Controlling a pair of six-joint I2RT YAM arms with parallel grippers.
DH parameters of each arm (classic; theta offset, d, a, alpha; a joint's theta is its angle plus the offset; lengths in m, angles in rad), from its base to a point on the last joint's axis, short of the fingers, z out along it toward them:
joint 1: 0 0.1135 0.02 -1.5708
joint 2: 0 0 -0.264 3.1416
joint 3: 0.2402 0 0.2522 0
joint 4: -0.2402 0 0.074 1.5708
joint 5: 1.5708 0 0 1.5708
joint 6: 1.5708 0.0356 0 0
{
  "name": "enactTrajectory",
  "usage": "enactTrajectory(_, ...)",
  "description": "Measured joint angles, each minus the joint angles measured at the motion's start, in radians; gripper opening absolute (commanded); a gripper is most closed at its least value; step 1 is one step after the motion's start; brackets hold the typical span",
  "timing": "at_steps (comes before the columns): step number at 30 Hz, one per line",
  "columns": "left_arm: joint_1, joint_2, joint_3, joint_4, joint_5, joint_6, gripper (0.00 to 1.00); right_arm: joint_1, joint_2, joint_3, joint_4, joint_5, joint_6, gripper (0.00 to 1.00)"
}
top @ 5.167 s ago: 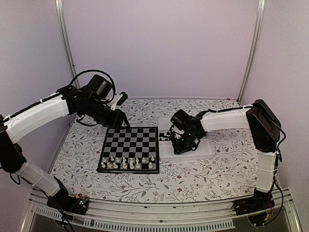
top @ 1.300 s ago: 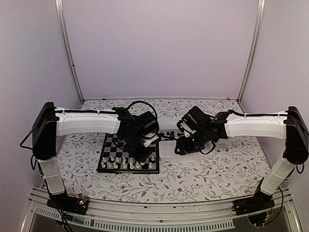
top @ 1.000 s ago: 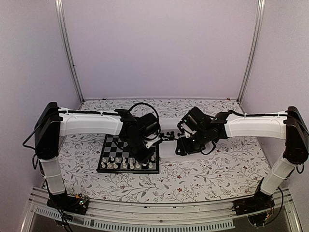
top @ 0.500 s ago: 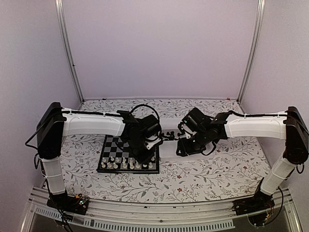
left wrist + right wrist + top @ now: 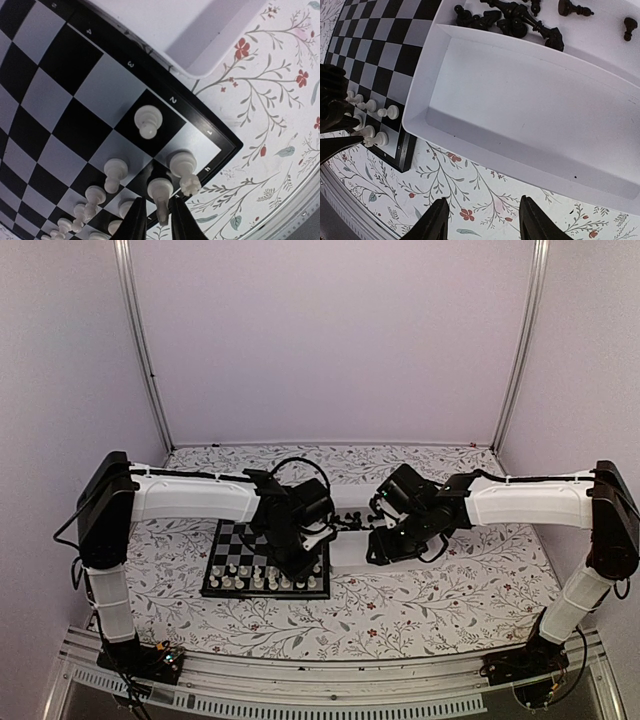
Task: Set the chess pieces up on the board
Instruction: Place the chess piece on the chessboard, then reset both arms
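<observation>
The board (image 5: 232,540) lies left of centre, with white chess pieces (image 5: 250,580) along its near rows. My left gripper (image 5: 300,565) hangs over its near right corner. In the left wrist view its jaws (image 5: 156,220) stand slightly open on either side of a white piece (image 5: 160,192) that stands on the board (image 5: 60,90) beside a white rook (image 5: 182,167). A narrow gap shows on the piece's left side. My right gripper (image 5: 485,217) is open and holds nothing, above the floral cloth just off the tray (image 5: 520,100). Black chess pieces (image 5: 512,22) lie in the tray's far compartment.
The white two-compartment tray (image 5: 345,550) sits against the board's right edge; its near compartment holds nothing. The two arms' wrists are close together over the board-tray seam. A metal rail (image 5: 330,680) runs along the near table edge.
My left jaws, shut on the white piece a few seconds ago, have parted a little around it. The right arm has risen and moved a little aside, and is now open.
</observation>
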Motion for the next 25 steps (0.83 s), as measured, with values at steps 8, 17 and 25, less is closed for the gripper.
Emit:
enactTrajectory(8, 0.001, -0.123, 0.023, -0.078, -0.047, 0.004, 0.34, -0.003, -0.059, 0.104, -0.069, 0.046, -0.026, 0.72)
enactTrajectory(17, 0.248, -0.51, 0.013, 0.019, -0.068, 0.008, 0.97, -0.068, -0.301, 0.172, -0.032, 0.262, -0.049, 0.99)
enactTrajectory(25, 0.351, -0.573, -0.083, 0.183, -0.13, -0.014, 0.99, -0.086, -0.437, 0.135, 0.068, 0.459, -0.06, 0.99)
